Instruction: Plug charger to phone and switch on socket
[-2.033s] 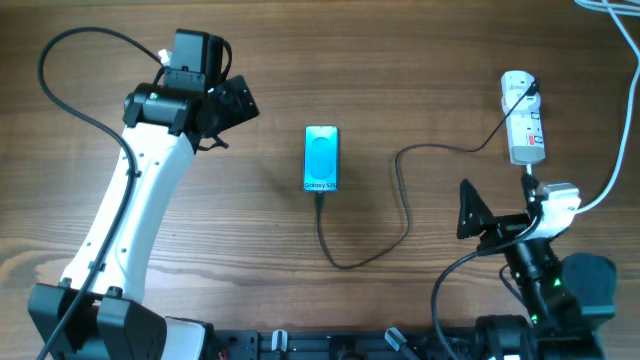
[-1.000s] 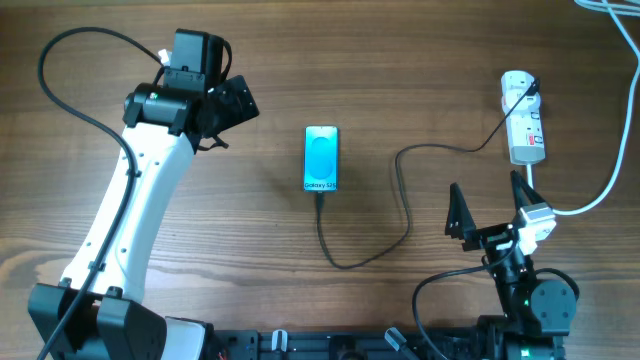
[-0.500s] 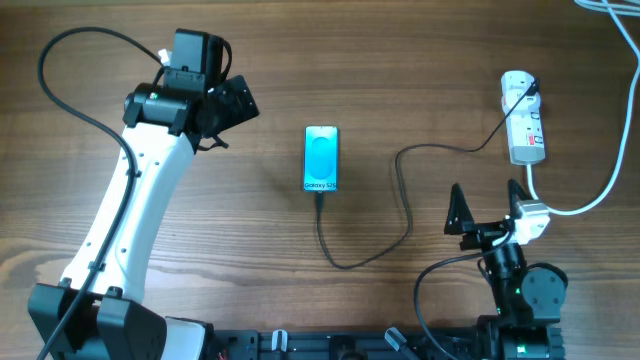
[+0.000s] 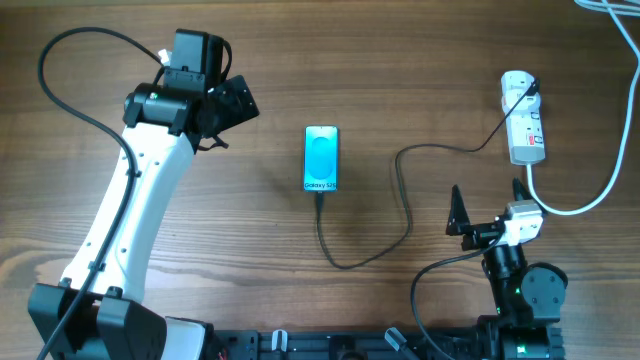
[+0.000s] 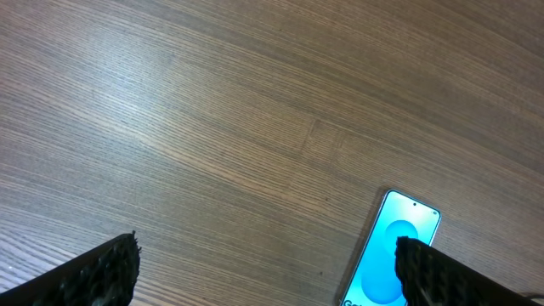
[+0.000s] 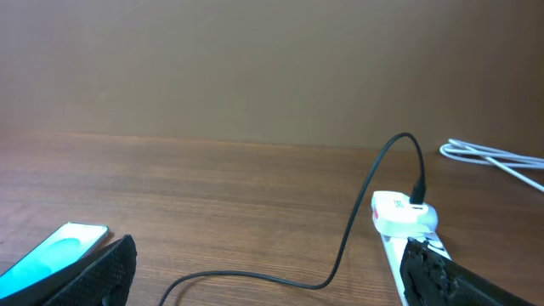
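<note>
The phone (image 4: 321,158) lies flat mid-table with its turquoise screen lit; it also shows in the wrist views, phone (image 5: 391,255) and phone (image 6: 51,251). The charger (image 4: 404,205), a thin black cable, meets the phone's near end, loops right and runs up to the socket (image 4: 523,130). That white strip lies at the far right, and the socket (image 6: 404,217) shows with the charger (image 6: 365,212) plugged into its end. My left gripper (image 4: 236,118) is open, left of the phone. My right gripper (image 4: 488,208) is open, just short of the socket, holding nothing.
A thick white cord (image 4: 600,190) curves from the socket's near end round to a coil at the table's far right, and the white cord (image 6: 493,157) lies on the wood beyond the strip. Both black arm bases stand along the front edge. The left arm's cable arcs over the far left.
My right gripper has drawn back left and toward its base, away from the socket's near end, staying open. The left arm, phone and charger have not moved.
</note>
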Available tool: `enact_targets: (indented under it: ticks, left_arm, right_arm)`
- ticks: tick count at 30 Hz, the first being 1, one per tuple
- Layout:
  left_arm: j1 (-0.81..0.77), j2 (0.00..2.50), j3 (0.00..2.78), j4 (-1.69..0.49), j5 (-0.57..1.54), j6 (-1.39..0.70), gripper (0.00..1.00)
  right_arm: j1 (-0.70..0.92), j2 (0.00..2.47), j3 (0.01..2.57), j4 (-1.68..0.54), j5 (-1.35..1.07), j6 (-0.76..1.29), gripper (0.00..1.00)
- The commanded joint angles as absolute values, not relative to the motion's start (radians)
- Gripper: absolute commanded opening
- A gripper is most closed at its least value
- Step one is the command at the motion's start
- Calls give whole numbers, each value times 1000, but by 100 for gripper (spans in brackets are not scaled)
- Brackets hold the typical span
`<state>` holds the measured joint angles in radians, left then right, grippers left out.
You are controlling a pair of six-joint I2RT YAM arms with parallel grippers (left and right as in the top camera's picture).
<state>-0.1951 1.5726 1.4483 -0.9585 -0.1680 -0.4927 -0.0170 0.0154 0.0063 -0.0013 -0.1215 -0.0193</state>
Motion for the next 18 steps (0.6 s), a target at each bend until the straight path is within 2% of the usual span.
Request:
enact_targets:
  ticks: [1,18]
  left_arm:
    - [-196,1575,1451,-958,-184,-506,100]
    - [-196,1575,1451,-958,-184,-506,100]
  right_arm:
    - [-20,4,6,-2,-86,19,100]
    - [-20,4,6,2,-91,26,100]
